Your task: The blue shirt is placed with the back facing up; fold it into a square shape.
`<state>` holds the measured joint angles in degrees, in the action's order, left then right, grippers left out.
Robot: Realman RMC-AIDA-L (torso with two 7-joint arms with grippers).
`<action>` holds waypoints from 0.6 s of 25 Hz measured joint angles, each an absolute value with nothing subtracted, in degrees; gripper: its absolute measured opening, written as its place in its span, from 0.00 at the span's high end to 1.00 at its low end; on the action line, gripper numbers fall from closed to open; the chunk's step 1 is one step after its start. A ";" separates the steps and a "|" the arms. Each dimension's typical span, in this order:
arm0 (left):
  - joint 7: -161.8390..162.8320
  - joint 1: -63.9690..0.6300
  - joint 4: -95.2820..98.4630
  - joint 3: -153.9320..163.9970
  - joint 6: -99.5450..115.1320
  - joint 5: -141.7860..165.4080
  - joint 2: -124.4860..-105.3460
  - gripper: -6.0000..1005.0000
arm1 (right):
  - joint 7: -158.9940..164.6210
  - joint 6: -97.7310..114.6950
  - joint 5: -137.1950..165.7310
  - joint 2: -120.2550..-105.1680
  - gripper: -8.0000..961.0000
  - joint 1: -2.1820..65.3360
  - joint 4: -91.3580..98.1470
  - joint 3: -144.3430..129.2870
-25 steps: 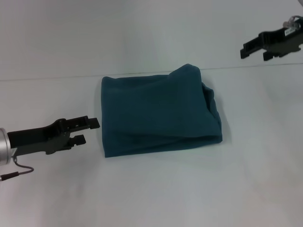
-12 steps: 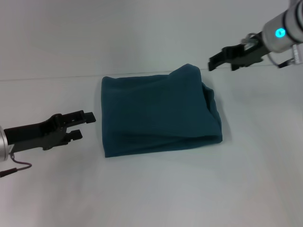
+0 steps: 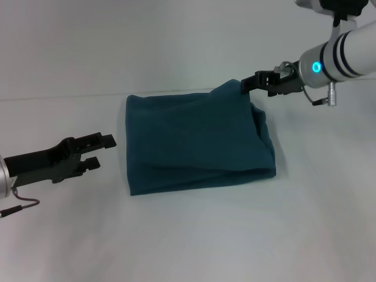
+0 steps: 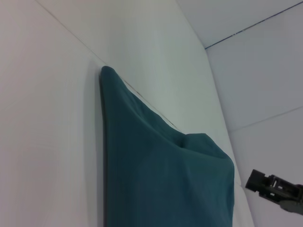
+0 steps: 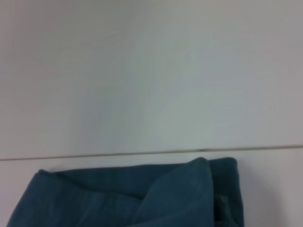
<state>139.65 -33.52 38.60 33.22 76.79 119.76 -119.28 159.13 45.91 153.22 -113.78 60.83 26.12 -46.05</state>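
Note:
The blue shirt (image 3: pixel 197 144) lies folded into a rough rectangle in the middle of the white table, plain side up, with its far right corner humped up. It also fills the lower part of the left wrist view (image 4: pixel 165 179) and the right wrist view (image 5: pixel 142 203). My right gripper (image 3: pixel 249 84) is open at that raised far right corner, its tips above the cloth. The left wrist view shows it beyond the shirt (image 4: pixel 277 187). My left gripper (image 3: pixel 101 151) is open and empty, a short way off the shirt's left edge.
The white table (image 3: pixel 194 241) stretches around the shirt on all sides. A thin seam line (image 3: pixel 59 97) runs across it just behind the shirt's far edge. A loose cable (image 3: pixel 20 207) hangs under my left arm.
My right arm has swung in from the far right and down to the shirt's raised far corner. My left gripper has drawn back slightly to the left. The shirt has not moved.

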 joint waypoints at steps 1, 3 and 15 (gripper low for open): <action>139.63 -33.55 38.58 33.22 76.73 119.75 -119.28 0.16 | 159.01 44.96 152.88 -113.91 0.20 60.82 25.39 -46.08; 139.60 -33.65 38.52 33.22 76.64 119.74 -119.28 0.16 | 158.82 44.39 152.32 -114.17 0.20 60.81 24.96 -46.24; 137.02 -39.03 38.11 40.86 70.73 122.27 -118.01 0.16 | 155.64 55.21 149.43 -113.24 0.20 57.71 31.80 -44.98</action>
